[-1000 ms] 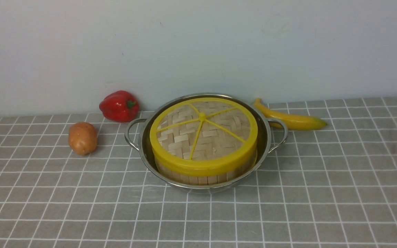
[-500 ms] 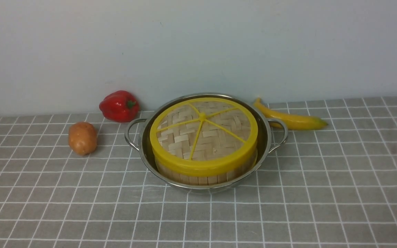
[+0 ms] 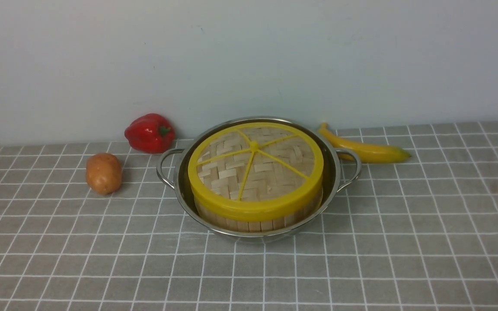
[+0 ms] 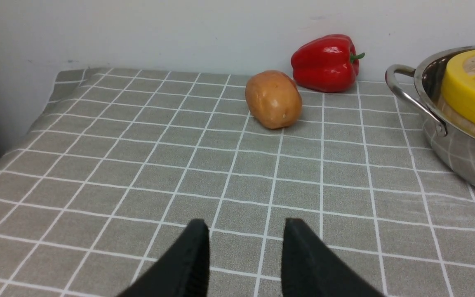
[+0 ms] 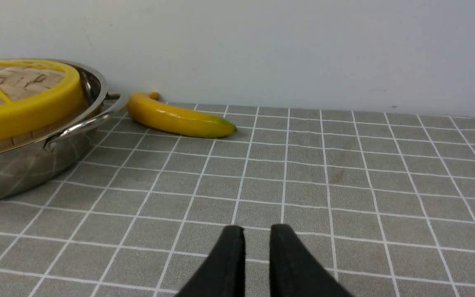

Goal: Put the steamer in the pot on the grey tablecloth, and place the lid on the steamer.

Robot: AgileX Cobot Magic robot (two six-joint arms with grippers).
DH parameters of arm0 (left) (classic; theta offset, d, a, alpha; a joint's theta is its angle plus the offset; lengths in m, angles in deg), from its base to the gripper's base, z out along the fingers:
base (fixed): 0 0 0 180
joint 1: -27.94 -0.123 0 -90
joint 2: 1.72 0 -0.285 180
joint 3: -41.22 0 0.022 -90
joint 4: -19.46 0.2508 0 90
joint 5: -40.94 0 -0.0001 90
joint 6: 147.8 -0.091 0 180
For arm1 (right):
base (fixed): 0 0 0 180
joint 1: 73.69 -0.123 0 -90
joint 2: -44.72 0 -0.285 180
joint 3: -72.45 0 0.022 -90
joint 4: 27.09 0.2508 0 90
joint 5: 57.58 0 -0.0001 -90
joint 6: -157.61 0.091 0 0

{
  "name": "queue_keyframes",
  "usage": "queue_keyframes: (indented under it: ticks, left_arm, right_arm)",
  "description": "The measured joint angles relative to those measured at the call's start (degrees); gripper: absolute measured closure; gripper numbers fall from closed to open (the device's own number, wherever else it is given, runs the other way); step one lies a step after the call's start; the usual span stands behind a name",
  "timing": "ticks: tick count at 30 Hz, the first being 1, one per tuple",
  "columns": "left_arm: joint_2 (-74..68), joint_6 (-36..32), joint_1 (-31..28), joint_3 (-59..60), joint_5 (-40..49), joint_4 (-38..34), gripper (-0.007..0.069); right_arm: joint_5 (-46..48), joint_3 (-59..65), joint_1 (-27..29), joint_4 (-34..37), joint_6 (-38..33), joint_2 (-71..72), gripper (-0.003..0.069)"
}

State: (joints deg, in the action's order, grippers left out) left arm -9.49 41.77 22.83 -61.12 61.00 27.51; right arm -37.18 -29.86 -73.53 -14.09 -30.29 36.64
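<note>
The flat woven-bamboo lid (image 3: 254, 166) caps the slatted bamboo steamer (image 3: 255, 221) seated inside the shiny steel pot (image 3: 333, 179) on the grey gridded tablecloth (image 3: 404, 242), so both tools (image 4: 245, 243) (image 5: 257, 243), spread and empty, idle apart from the pot.

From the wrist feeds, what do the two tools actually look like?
Only the fingertips show. The left tool has two matte black fingers tapering to rounded tips, with fine ribbing on an inner face. The right tool has the same black tapered fingers. No cables, markings or arm links are visible.
</note>
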Motion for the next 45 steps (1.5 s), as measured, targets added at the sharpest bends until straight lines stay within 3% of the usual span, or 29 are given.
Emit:
queue_keyframes:
  ticks: [45]
  left_arm:
    - [0.0, 0.0, 0.0, 0.0, 0.0, 0.0, 0.0382]
  right_arm:
    - [-0.31, 0.0, 0.0, 0.0, 0.43, 0.0, 0.042]
